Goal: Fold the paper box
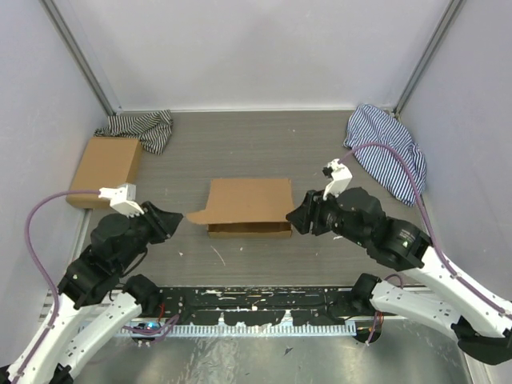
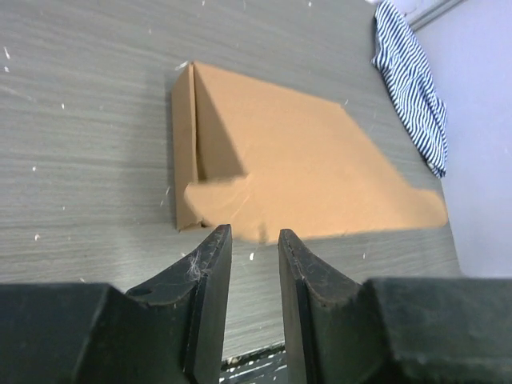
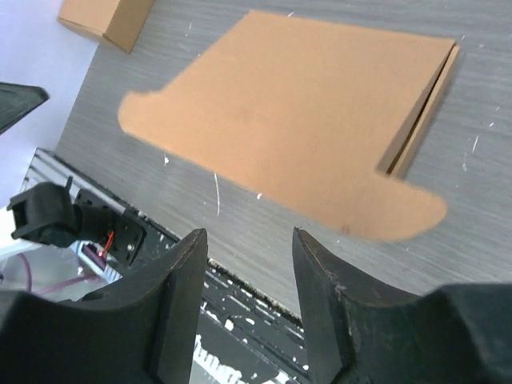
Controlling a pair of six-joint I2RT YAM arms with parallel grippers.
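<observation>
- My left gripper has its two fingers a little apart, with nothing between them, so it is let go
- Its tips are in the air, well above the left side of the paper box, where the card sticks out in a point
- My right gripper also has its fingers apart and holds nothing
- Its tips are in the air, well above the right side of the paper box, and do not touch it
- The paper box lies low on the table, between my two grippers, with its big top sheet over it
- Left of the paper box and further back is another brown box, with a striped cloth just behind it
- Right of the paper box and further back lies a second striped cloth
</observation>
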